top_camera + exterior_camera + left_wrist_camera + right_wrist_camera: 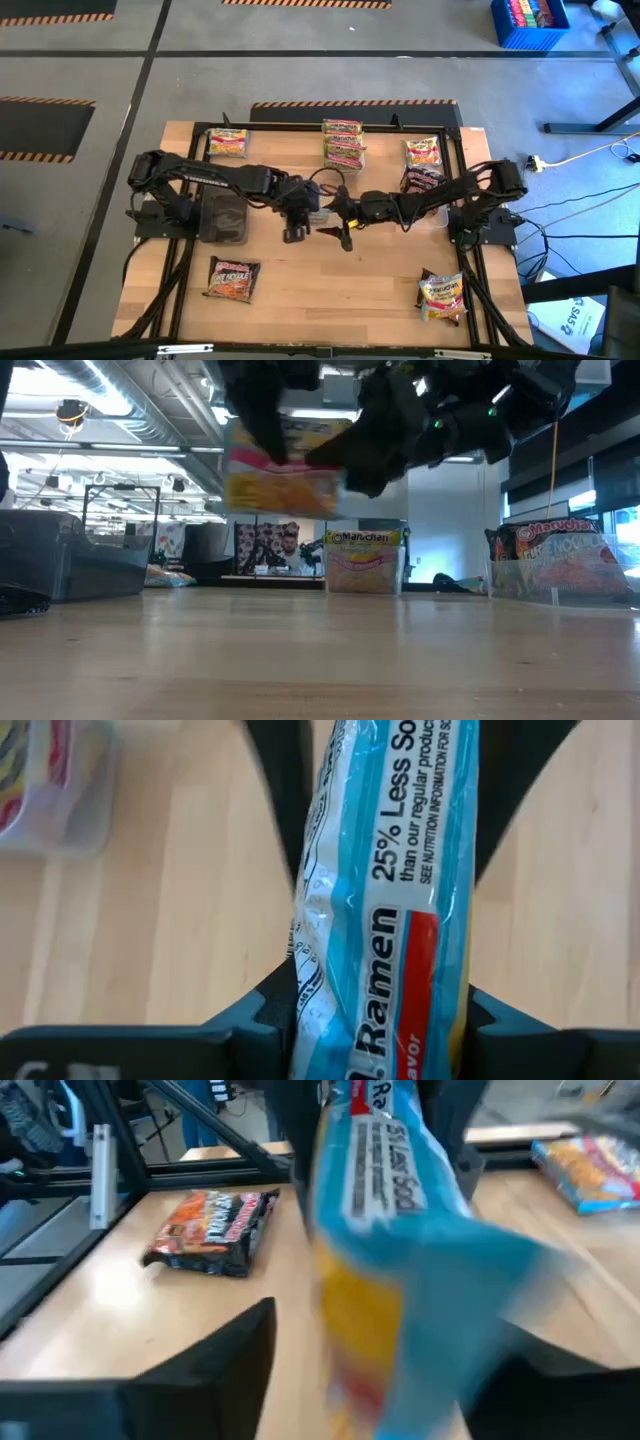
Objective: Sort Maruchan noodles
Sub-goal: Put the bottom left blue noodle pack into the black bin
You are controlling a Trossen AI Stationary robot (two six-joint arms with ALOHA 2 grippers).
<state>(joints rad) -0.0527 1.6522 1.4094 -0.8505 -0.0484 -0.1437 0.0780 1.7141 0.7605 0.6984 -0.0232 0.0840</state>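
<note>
A blue-and-yellow ramen packet (pixel 385 910) is held up off the table right at the centre, sandwiched between the fingers of the left gripper (pixel 296 222), which are pinched onto its sides. The right gripper (pixel 345 228) is parked just beside it at 3 o'clock, fingers spread, with the packet sitting in front of them and no clear contact seen. From table height the packet is seen hanging well above the wood, under both dark arms. Around it, the rest is laid out like this: a stack of yellow-green packets (pixel 343 143) at 12 o'clock along the far edge, a single yellow packet (pixel 228 143) at about 10 o'clock, and orange-red packets (pixel 423 153) at about 2 o'clock with a dark one just below them. A dark grey tub (pixel 223 215) is placed at 9 o'clock, contents can't really be made out. A dark brown packet (pixel 233 279) is lying flat at 7 o'clock, and another yellowish packet (pixel 442 295) at 5 o'clock near the table corner.
</note>
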